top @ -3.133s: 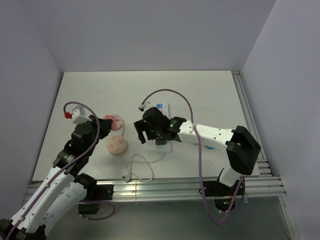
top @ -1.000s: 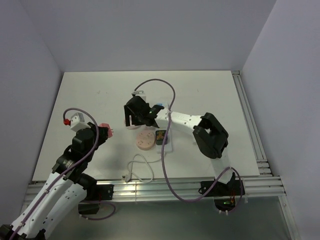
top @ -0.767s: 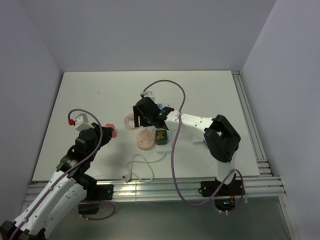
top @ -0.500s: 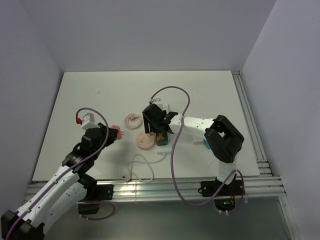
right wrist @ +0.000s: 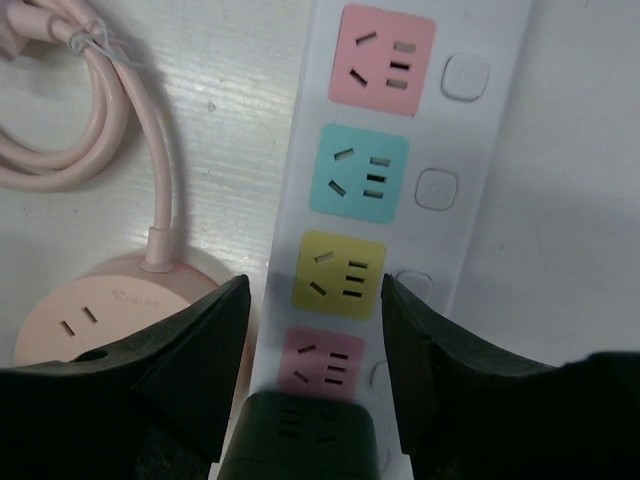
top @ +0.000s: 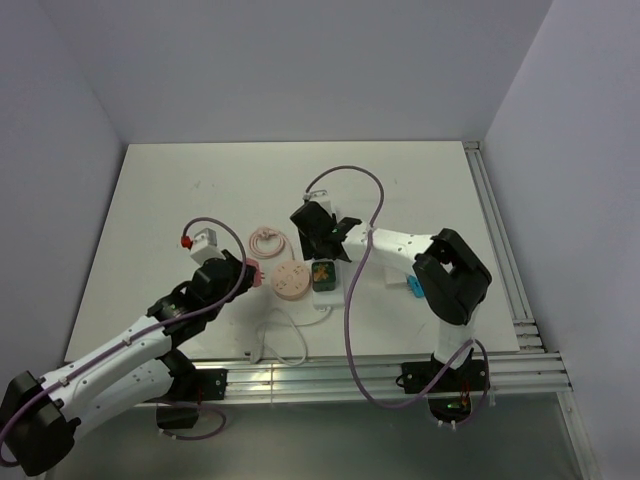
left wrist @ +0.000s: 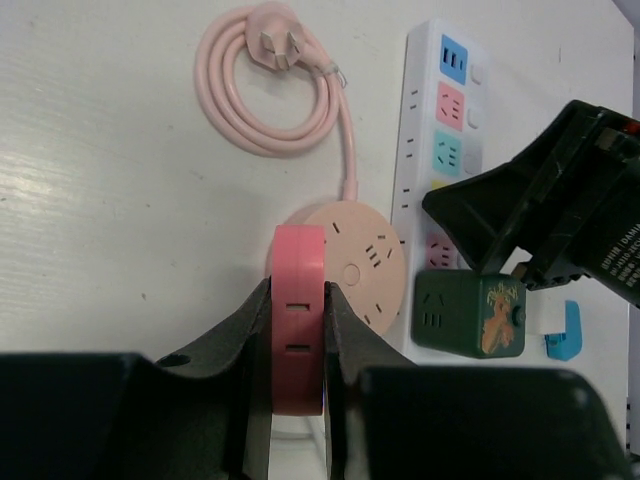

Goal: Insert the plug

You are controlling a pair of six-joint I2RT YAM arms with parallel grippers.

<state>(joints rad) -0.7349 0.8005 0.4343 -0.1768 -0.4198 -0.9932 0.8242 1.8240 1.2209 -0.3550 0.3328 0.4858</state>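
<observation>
**Surface**: white, walled on three sides; both arms reach in from the near edge.

**Red plug**: flat red block with two slots on its upturned edge. It stands on edge between the jaws of the left gripper, which are clenched on its two broad faces. From above it sits just left of the round socket. It is held clear of the surface.

**Round socket**: pale pink disc lying flat, with several outlets on top, just beside the left edge of the power strip. Its pink cord lies coiled on the far side, ending in a pink three-pin plug on the surface.

**Power strip**: long white bar, lying flat, with coloured outlets in a row (blue, pink, teal, yellow, pink), each with a white button beside it.

**Green adapter**: dark green cube with an orange picture on one face, seated on the near end of the strip.

**Right gripper**: poised over the strip, jaws released and apart, one on each side of the yellow outlet, grasping nothing.

**White cable**: loose loop on the surface near the front edge.

**Blue piece**: small, lying right of the strip.
</observation>
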